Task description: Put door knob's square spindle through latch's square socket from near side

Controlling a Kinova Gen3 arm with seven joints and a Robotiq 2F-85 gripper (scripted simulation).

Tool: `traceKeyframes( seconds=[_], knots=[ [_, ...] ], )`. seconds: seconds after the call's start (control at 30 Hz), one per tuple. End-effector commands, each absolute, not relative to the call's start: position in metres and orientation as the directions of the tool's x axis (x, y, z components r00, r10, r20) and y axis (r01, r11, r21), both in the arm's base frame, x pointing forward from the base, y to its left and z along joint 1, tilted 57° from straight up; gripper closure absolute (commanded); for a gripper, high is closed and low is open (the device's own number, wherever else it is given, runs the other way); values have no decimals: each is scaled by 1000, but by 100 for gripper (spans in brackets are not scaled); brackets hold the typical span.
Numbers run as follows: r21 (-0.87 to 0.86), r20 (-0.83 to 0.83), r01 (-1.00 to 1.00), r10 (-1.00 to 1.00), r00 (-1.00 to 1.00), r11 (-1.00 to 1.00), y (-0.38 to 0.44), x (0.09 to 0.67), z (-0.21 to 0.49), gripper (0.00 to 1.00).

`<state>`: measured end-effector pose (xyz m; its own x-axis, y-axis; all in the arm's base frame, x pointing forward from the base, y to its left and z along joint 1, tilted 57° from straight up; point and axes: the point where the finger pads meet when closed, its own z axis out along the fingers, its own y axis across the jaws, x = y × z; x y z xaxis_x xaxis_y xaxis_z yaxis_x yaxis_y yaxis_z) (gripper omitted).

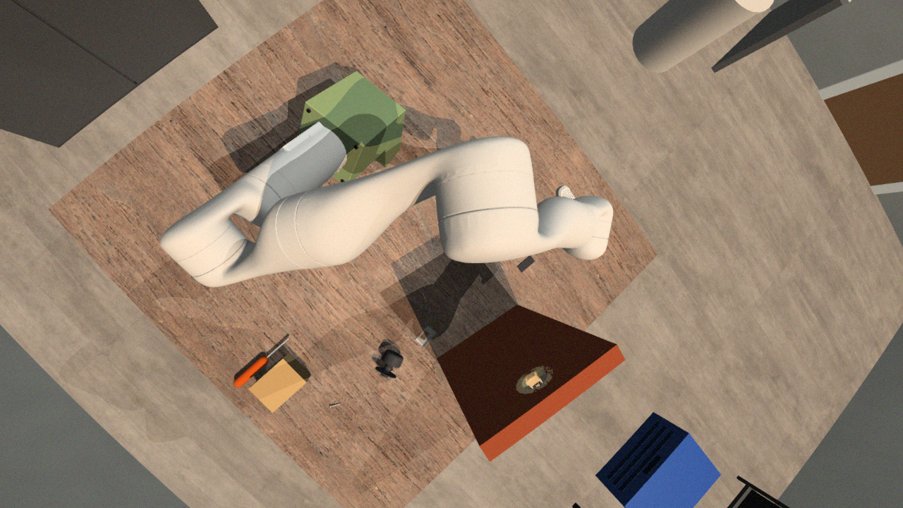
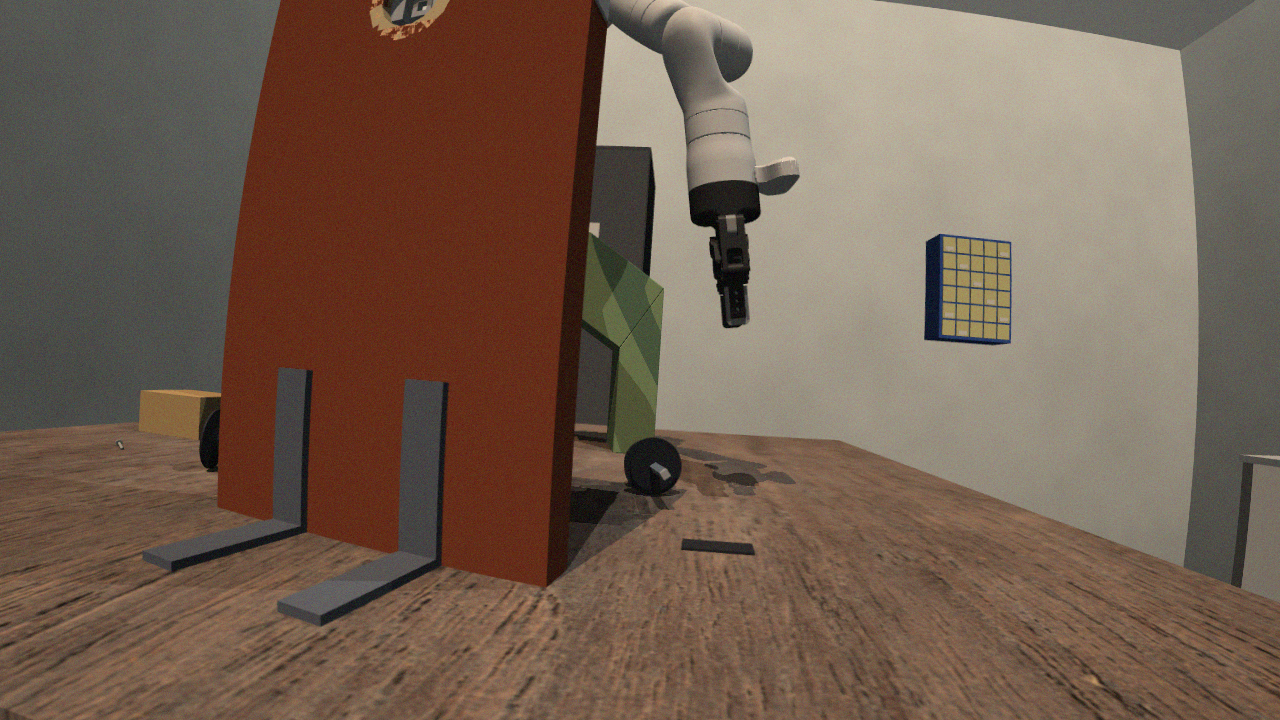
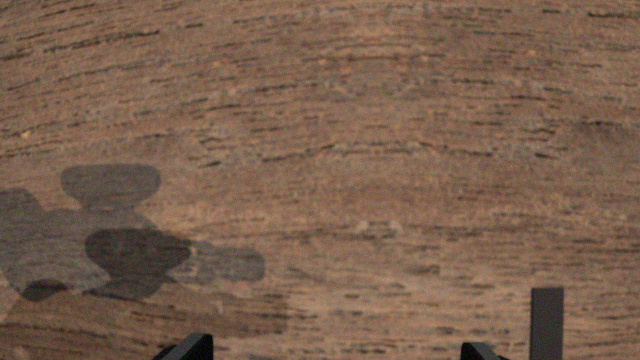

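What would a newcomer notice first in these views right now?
Probably the tall red-brown door panel standing upright on grey brackets, its latch hole near the top. Next, the pale arm sweeping over the table, with the open, empty tool hanging in the air beside the panel's edge. A black door knob lies on the table below, untouched.

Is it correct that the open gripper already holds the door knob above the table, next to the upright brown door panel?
Not quite: the gripper holds nothing. The exterior view shows it open and empty, while the door knob lies on the table beside the door panel.
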<state>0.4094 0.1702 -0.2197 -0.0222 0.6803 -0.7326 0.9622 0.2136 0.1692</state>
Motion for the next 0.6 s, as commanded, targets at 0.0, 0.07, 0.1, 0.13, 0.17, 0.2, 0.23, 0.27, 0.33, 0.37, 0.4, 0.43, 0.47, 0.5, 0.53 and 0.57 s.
traceKeyframes(
  seconds=[0.0, 0.07, 0.1, 0.13, 0.17, 0.2, 0.23, 0.27, 0.33, 0.37, 0.4, 0.43, 0.47, 0.5, 0.53, 0.57],
  knots=[
    [177, -761, 953, 648, -26, 247, 141, 380, -212, 0],
    [176, -777, 950, 629, -26, 257, 126, 371, -206, 0],
    [176, -783, 949, 621, -26, 261, 119, 367, -203, 0],
    [176, -789, 948, 613, -25, 265, 112, 363, -200, 0],
    [176, -795, 947, 606, -25, 269, 106, 360, -197, 0],
    [176, -795, 947, 606, -25, 269, 106, 360, -197, 0],
    [176, -795, 947, 606, -25, 269, 106, 360, -197, 0],
    [178, -801, 945, 599, -23, 275, 101, 359, -193, 0],
    [178, -808, 944, 589, -22, 279, 93, 354, -189, 0],
    [178, -811, 943, 584, -21, 281, 89, 352, -187, 0],
    [178, -814, 942, 581, -21, 283, 86, 350, -185, 0],
    [179, -816, 942, 578, -20, 285, 84, 349, -184, 0],
    [179, -818, 941, 575, -20, 287, 82, 349, -182, 0],
    [179, -819, 941, 574, -19, 288, 81, 348, -181, 0],
    [180, -820, 940, 572, -19, 288, 80, 348, -181, 0],
    [180, -820, 940, 572, -19, 289, 79, 348, -180, 0]
  ],
)
